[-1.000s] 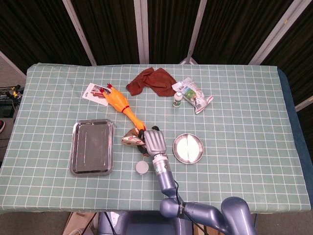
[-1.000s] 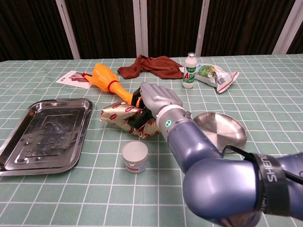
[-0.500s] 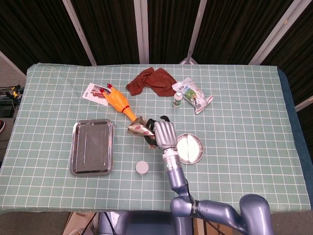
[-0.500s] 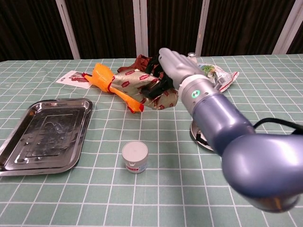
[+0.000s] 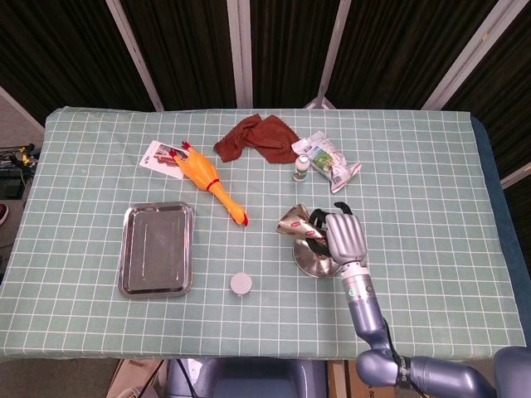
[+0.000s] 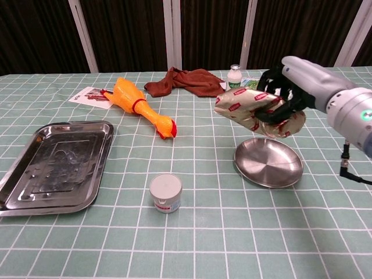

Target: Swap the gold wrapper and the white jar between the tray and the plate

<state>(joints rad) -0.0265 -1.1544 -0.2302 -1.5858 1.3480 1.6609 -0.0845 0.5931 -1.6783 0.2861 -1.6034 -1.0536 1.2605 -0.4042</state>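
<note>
table: green checked tablecloth (image 5: 415,166), everything sits on it
tray: rectangular steel tray (image 5: 155,249), table's left side, nothing in it
plate: round steel plate (image 6: 268,162), well right of tray, bare
right hand: right hand (image 6: 293,87) in the air above the plate, fingers curled around the wrapper
left hand: not visible in either view
wrapper: crumpled gold foil wrapper (image 6: 247,107) in right hand's grip, long axis roughly level, free end pointing left; hangs directly over plate, slightly toward its far-left rim
key relation: plate lies straight below the hand, so lowering looks like the next move
jar: small white jar (image 6: 165,193) on cloth between tray and plate, nearer tray; not in either
</note>
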